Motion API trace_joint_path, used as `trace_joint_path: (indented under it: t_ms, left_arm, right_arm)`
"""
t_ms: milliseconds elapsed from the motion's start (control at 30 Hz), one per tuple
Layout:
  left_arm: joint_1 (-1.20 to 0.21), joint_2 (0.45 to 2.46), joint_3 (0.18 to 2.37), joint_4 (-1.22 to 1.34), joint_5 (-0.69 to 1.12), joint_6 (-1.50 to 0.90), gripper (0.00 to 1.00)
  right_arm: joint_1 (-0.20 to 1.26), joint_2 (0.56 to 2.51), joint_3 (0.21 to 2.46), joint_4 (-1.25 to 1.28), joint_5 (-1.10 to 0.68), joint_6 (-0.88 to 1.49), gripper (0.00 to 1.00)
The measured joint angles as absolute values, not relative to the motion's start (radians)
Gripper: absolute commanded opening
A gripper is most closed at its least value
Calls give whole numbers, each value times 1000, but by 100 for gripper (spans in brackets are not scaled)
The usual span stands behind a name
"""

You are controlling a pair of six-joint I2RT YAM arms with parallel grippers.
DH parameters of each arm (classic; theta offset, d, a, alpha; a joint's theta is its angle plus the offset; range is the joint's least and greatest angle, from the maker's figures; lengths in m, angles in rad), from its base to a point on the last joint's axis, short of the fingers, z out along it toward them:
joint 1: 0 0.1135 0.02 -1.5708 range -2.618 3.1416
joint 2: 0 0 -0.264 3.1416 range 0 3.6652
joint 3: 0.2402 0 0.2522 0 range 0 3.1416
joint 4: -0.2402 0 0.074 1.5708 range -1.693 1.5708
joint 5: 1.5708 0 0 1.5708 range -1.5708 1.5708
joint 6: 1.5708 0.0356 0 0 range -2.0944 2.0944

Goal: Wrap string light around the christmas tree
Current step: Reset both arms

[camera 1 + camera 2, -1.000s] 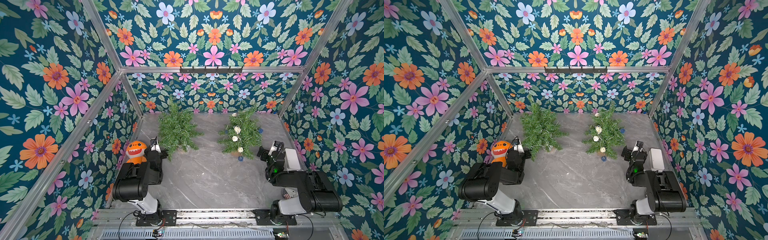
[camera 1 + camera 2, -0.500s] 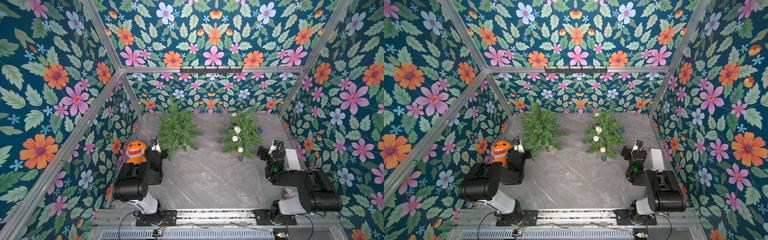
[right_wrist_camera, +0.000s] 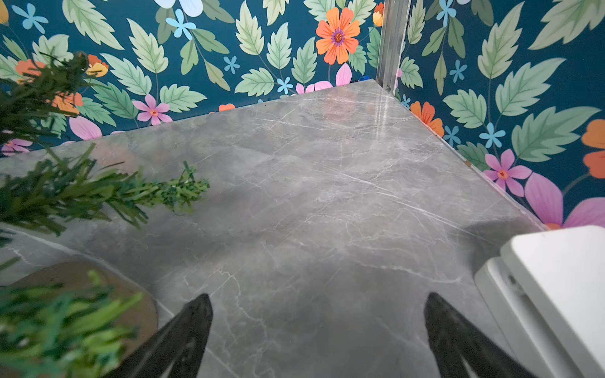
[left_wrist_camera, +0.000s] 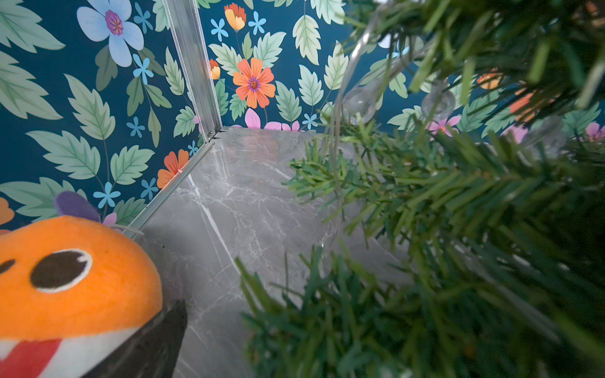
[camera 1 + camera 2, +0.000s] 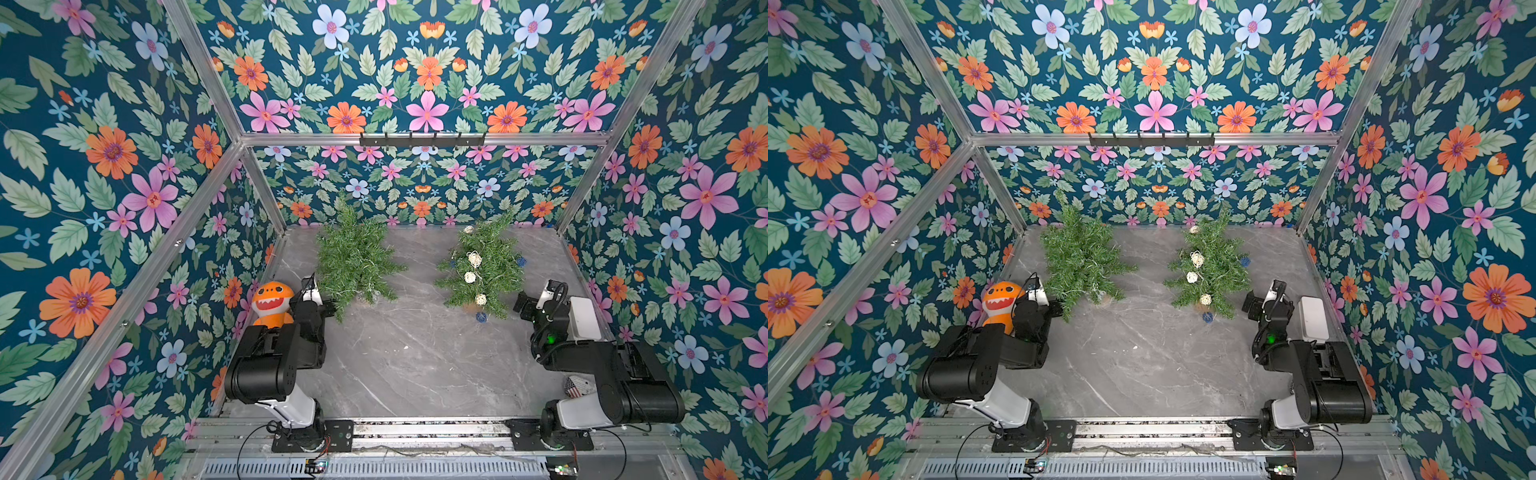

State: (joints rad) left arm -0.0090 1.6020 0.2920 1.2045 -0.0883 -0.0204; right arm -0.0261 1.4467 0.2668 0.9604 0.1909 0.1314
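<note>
Shows left gripper (image 5: 326,306) released at seven o'clock of tree (image 5: 353,257), beside plush (image 5: 272,301); right gripper (image 3: 318,296) released, empty, at four o'clock of decorated tree (image 5: 484,266).

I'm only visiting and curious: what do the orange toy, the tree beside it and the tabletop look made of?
Toy: plush or felt, going by its fuzzy matte surface. Tree: probably plastic; stiff, flat green needles. Tabletop: glossy grey marble look with white veins; real stone or printed laminate, cannot tell.

No legible text (only floral wallpaper (image 5: 124,166)).
</note>
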Motion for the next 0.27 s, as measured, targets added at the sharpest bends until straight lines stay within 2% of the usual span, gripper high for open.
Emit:
trace_joint_path:
  t_ms: [267]
  left_arm:
    - [-19, 1604, 292, 1204, -88, -15, 100]
  right_arm:
    - [-26, 1447, 267, 960, 191, 131, 99]
